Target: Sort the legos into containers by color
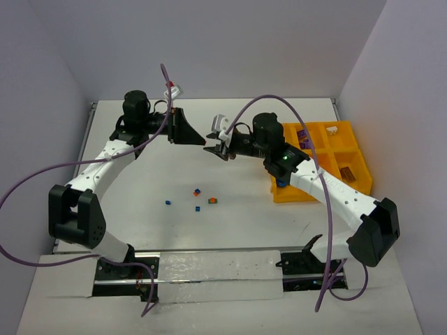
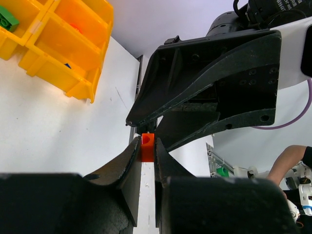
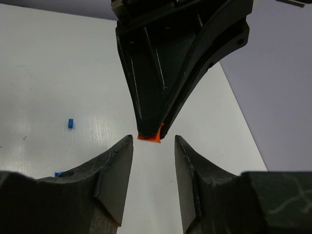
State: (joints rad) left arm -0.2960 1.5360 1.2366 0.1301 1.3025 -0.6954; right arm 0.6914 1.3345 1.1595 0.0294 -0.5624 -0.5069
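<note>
The small orange plastic brick (image 2: pixel 147 146) is off the white tabletop (image 1: pixel 140 181). It is pinched at the fingertips of the left gripper (image 2: pixel 147 152), whose jaws stand narrow, clamped on two sides of the brick. The hold is above the middle of the tabletop, toward its far edge. The right gripper (image 3: pixel 153 142) meets the left one tip to tip. Its jaws stand apart on either side of the brick, with a gap at each finger and no contact.

Four loose pieces lie toward the near edge, under neither gripper:
- a blue bit (image 1: pixel 168 202)
- a blue-and-orange bit (image 1: pixel 196 190)
- a second blue bit (image 1: pixel 198 208)
- an orange-and-green bit (image 1: pixel 211 201)

The yellow-orange plastic tray with divider walls (image 1: pixel 292 195) sits at the right edge. The right arm (image 1: pixel 335 192) crosses its near-left part and hides some of it.

The top view shows purple pieces (image 1: pixel 304 137) in a far compartment and a brown piece (image 1: pixel 347 173) in a right-hand one, but the held brick cannot be made out there. The left wrist view shows the grip itself and a green studded brick (image 2: pixel 7 20) in one compartment. The right wrist view shows the gaps beside the brick and, of the loose pieces, only two blue ones.
</note>
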